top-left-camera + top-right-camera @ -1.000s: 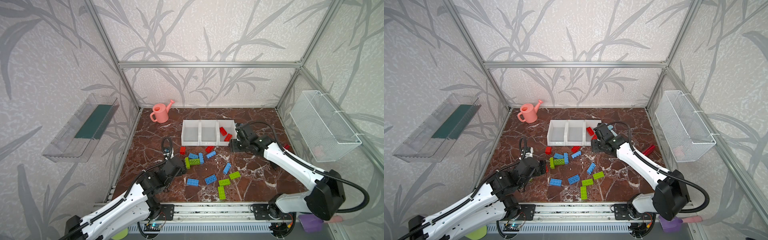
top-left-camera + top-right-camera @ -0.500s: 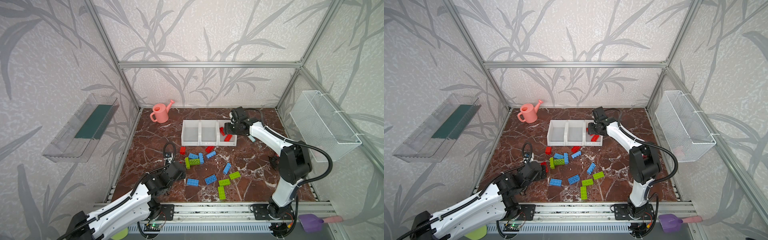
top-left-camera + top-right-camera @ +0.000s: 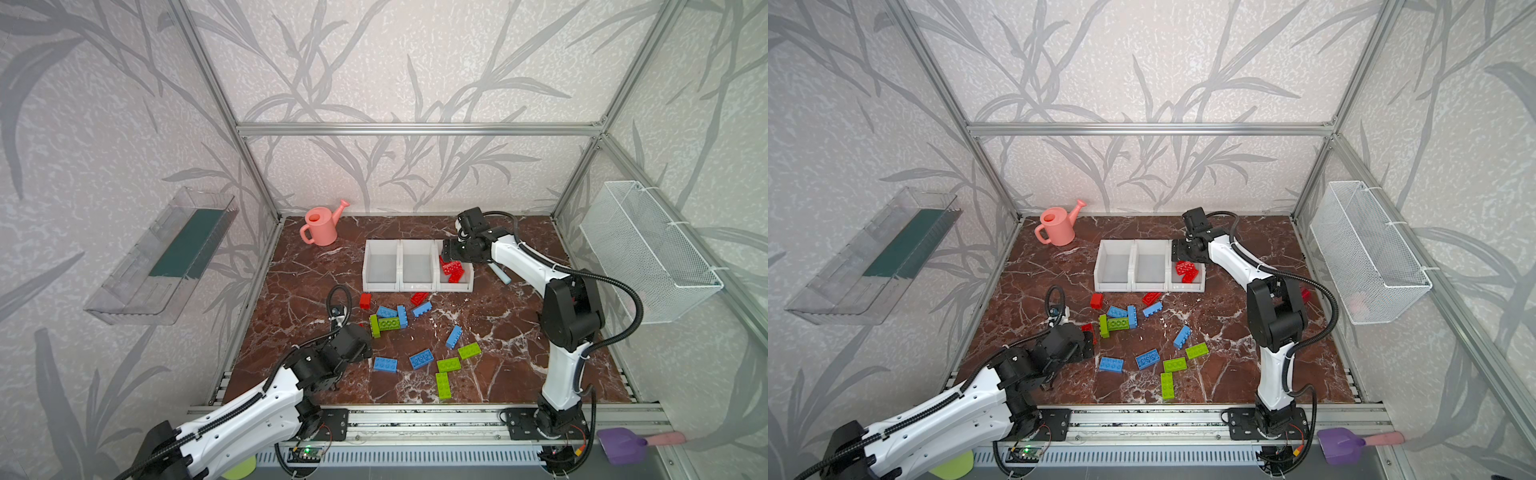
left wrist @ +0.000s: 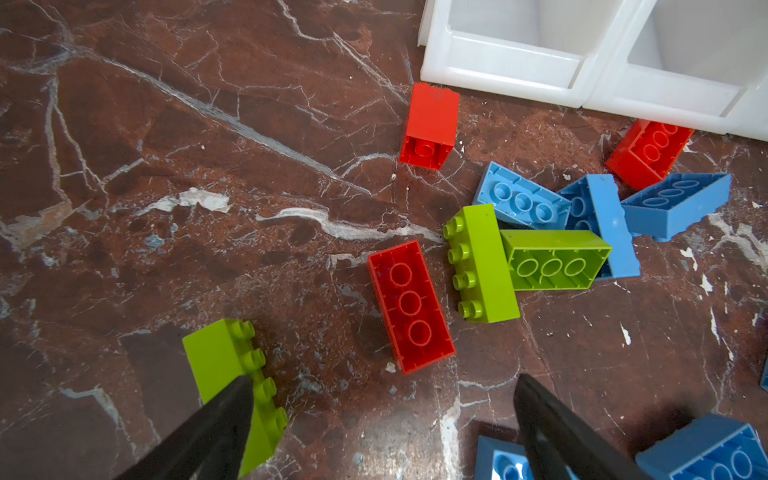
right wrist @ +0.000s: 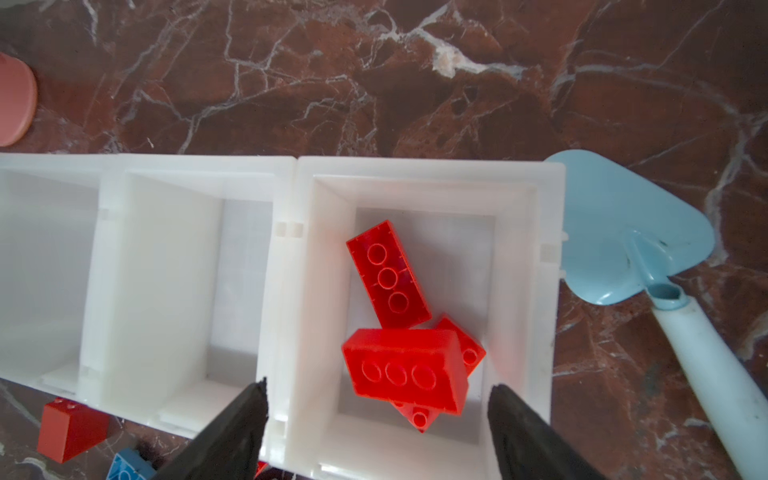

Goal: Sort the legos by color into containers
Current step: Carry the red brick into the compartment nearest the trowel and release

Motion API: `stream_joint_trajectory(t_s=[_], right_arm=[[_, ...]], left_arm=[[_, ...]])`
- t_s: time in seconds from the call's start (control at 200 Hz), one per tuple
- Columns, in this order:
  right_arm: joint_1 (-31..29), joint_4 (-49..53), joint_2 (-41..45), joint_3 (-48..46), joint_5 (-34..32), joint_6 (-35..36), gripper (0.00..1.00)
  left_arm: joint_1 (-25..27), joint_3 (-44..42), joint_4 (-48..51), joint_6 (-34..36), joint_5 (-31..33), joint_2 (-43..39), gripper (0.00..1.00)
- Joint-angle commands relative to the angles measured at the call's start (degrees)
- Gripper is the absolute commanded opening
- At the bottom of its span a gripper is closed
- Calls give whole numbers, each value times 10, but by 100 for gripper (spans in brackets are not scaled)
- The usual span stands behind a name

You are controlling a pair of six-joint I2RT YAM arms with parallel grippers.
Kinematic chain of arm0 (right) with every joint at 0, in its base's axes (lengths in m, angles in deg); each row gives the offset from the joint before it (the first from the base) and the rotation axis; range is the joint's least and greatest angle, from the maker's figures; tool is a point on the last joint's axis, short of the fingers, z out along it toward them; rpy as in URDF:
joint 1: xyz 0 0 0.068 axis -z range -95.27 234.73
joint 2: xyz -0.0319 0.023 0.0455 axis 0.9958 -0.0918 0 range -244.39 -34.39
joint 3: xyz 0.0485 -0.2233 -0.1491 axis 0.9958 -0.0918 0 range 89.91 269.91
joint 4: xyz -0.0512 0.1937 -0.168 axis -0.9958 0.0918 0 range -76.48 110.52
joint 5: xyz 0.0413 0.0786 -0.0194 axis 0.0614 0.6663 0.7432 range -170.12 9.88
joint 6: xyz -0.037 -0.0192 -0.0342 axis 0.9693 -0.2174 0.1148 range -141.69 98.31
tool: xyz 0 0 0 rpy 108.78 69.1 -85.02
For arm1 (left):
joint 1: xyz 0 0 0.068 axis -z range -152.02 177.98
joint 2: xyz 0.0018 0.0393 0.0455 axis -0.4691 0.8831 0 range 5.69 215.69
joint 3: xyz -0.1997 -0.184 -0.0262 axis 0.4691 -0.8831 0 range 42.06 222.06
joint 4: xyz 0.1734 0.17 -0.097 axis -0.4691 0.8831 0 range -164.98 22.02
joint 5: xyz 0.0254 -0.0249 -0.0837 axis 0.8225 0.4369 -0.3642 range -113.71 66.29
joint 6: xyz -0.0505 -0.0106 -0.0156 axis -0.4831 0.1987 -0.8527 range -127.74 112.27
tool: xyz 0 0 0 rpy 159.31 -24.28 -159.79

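Workspace during colour sorting, both arms over the marble floor [image 4: 166,166]. The right gripper [image 5: 378,386] hung above the end bin of the containers [image 5: 291,166], with its jaws spread wider than a brick and gripping nothing. Directly beneath it three red legos [image 5: 405,370] lay piled inside that bin, the topmost lying across the other two. A pale blue scoop [image 5: 623,224] lay just outside the bin wall, on the side of this gripper away from the other bins.

The left gripper [image 4: 384,380] was low over the floor, well apart from the containers, with its jaws wide and empty. A red brick [image 4: 409,307], hollow side up, lay just ahead of the gap between its fingers [image 4: 208,432]. A lime green brick [image 4: 224,357] lay on its side at one fingertip; whether they touched could not be told. Farther ahead, two green bricks [image 4: 482,262] touched each other against a cluster of blue bricks [image 4: 519,195]. Beyond these, near the containers' front lip, lay two more red bricks [image 4: 430,124]. In both top views, loose blue and green legos [image 3: 449,364] [image 3: 1175,364] lay scattered to the right of the left gripper.
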Motion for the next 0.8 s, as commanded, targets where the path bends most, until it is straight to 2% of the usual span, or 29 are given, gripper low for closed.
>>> stream_joint_trajectory(t_s=[0.0, 0.22, 0.47, 0.565, 0.64, 0.705, 0.795], right_arm=[[4, 6, 9, 13, 12, 9, 87], [2, -38, 98, -59, 25, 0, 87], [-15, -128, 286, -264, 19, -15, 86], [-61, -158, 366, -348, -38, 8, 84], [-123, -205, 436, -435, -103, 42, 84], [-171, -270, 494, -512, -125, 69, 83], [-206, -296, 546, -580, -150, 71, 84]], left_arm=[[-5, -2, -7, -21, -15, 7, 96], [-12, 11, -3, -46, -32, 35, 89], [-47, 19, -28, -49, -70, 82, 73], [-69, 24, -36, -47, -82, 105, 72], [-89, 27, -48, -40, -99, 117, 73], [-103, 28, -60, -33, -110, 123, 73], [-117, 36, -69, -24, -123, 140, 78]])
